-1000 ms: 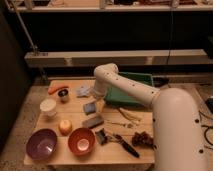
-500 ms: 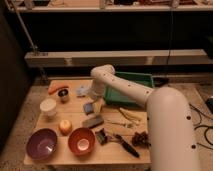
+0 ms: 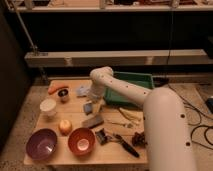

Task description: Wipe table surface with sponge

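A small grey-blue sponge (image 3: 88, 107) lies on the wooden table (image 3: 75, 150), near its middle. My white arm comes in from the lower right and bends down over the table. My gripper (image 3: 93, 99) hangs just above and behind the sponge, at or very near its top. The arm's end hides where they meet, so I cannot tell if they touch.
A green tray (image 3: 131, 80) stands at the back right. A grey block (image 3: 93, 121), an orange bowl (image 3: 81, 141), a purple bowl (image 3: 41, 144), a white cup (image 3: 48, 106), an apple (image 3: 65, 126), a carrot (image 3: 56, 87) and dark utensils (image 3: 125, 145) crowd the table.
The arm's end has swung slightly left and down over the last second, bringing the gripper closer to the sponge. The table's objects have not moved.
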`<state>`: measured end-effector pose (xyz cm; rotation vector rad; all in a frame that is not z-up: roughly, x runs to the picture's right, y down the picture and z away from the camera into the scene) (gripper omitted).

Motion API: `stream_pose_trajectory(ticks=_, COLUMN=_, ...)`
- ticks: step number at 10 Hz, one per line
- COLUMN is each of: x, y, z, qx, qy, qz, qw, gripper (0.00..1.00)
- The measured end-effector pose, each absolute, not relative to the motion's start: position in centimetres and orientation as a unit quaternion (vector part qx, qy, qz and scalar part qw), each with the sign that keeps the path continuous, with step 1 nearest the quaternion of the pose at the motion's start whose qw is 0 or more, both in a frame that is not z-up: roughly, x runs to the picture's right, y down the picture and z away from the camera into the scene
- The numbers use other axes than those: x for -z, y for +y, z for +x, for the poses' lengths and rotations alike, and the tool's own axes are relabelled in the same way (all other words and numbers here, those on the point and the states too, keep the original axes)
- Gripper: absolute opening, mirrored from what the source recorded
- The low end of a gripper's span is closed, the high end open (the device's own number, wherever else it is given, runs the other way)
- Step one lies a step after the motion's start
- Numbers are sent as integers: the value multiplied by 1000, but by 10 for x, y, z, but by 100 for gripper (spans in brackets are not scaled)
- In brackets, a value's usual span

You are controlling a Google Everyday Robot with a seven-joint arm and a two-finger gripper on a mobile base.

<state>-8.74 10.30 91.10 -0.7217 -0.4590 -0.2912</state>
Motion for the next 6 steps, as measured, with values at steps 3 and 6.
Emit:
stream_pose_trajectory(ticks=3, x=-912, y=104, z=-88, qx=146, qy=-222, qz=-351, qw=898, gripper=20)
stream_pose_trajectory(ticks=6, x=-903, y=96, z=-88, qx=153, qy=-225, qz=-347, qw=898, gripper=0)
